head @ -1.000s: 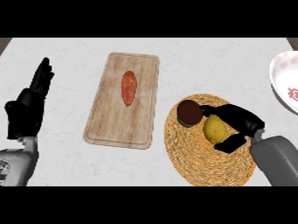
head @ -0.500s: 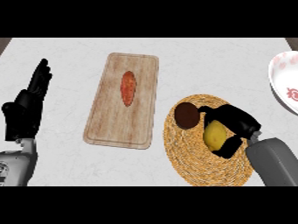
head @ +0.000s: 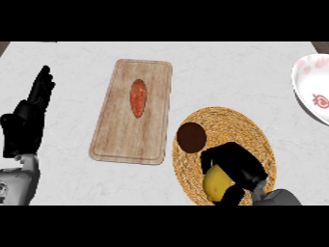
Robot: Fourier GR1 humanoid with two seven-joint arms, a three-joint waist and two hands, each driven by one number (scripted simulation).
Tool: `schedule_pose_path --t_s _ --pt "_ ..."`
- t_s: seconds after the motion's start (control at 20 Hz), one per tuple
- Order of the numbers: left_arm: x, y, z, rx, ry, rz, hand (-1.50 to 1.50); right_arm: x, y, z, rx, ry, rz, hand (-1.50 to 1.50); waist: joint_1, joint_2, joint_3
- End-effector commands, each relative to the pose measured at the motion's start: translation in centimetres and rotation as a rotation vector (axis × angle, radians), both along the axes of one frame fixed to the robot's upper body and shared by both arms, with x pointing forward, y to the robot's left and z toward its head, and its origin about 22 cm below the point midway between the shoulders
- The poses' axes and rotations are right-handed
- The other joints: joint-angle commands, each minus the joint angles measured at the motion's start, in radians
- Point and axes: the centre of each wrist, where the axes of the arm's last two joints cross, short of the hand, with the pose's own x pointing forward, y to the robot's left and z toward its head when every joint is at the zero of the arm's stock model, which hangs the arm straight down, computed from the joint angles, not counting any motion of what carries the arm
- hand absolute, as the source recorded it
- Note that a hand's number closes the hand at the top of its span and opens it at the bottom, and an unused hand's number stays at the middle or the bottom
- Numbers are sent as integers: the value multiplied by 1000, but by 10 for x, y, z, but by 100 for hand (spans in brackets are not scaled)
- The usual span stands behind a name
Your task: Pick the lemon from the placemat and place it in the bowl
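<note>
The right hand (head: 237, 166) has its fingers curled around the lemon (head: 217, 184), low over the placemat (head: 252, 128). The carry to the bowl (head: 323, 94), beyond the placemat, remains. The left hand (head: 26, 126) rests open.

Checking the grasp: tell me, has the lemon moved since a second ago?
Yes. The lemon, in the right hand, shifted toward the placemat's near edge.

left robot hand (head: 26, 126): fingers straight, upright, at left edge; right robot hand (head: 237, 169): fingers curled
</note>
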Motion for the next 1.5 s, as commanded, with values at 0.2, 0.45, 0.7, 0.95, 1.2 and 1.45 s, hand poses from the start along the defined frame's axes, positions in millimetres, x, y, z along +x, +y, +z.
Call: schedule_pose_path --t_s 0.2,0.45,0.7,0.95,1.2,1.45 --pt "4 22 -1 8 2 18 0 -87 37 61 212 -102 -178 150 -17 1 1" --pt "-1 12 -5 6 3 6 0 -107 21 104 395 -249 -321 150 -4 3 2" --pt "-2 18 10 6 2 -4 0 -123 -10 137 361 -381 -525 150 8 4 2" --pt "-1 -3 4 -15 -6 -28 0 -95 -38 148 382 -426 -630 150 19 8 2" --pt "-5 7 -4 -16 4 -11 0 -56 -74 146 449 -464 -718 150 22 10 3" --pt "-5 -4 7 -9 -1 -34 0 -14 -146 152 524 -551 -818 150 29 10 4"
